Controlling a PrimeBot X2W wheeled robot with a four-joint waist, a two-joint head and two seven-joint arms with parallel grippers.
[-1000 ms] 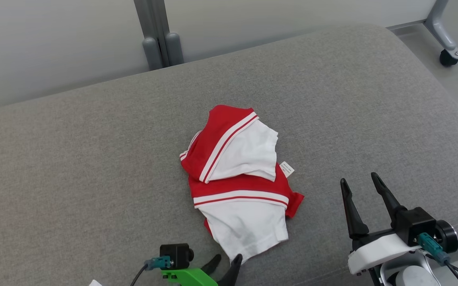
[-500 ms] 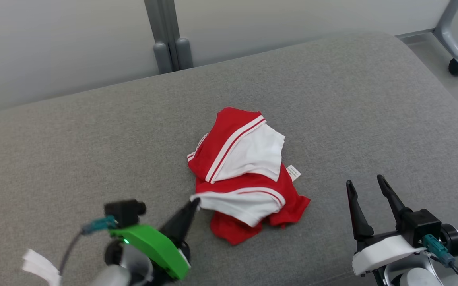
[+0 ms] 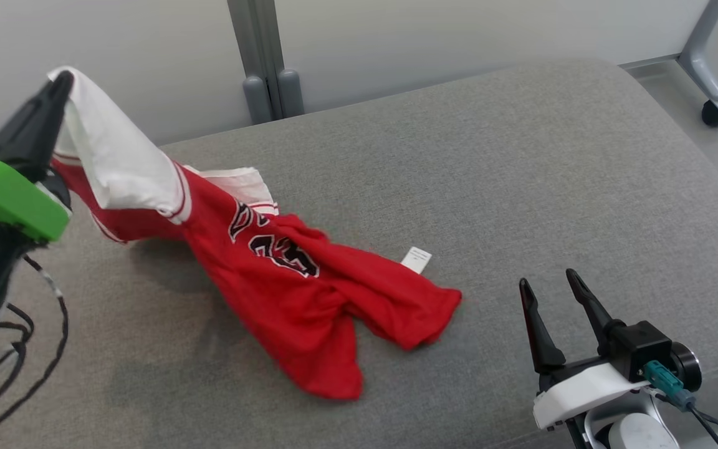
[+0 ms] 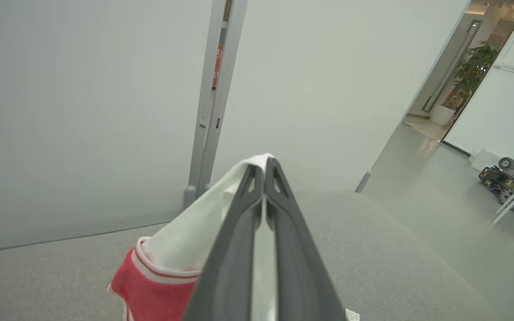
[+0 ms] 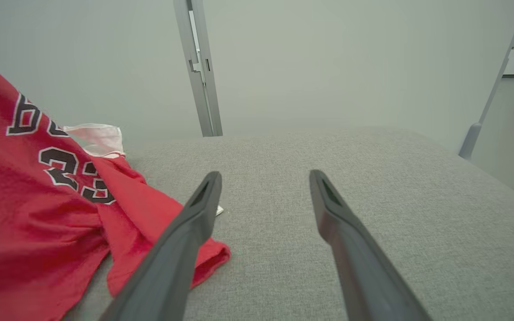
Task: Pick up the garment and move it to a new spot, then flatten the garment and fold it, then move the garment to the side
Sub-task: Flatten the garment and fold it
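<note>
The print on the white tag (image 3: 416, 259) is too small to read, and folds of the red shirt (image 3: 309, 312) hide part of its black lettering (image 3: 284, 252).

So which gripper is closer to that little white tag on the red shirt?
Right. The open right gripper sits right of the tag, apart from it; the left gripper is raised far to the left, shut on the garment.

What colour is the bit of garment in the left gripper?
The garment is white there, with red-striped trim; clearest in the head view.
</note>
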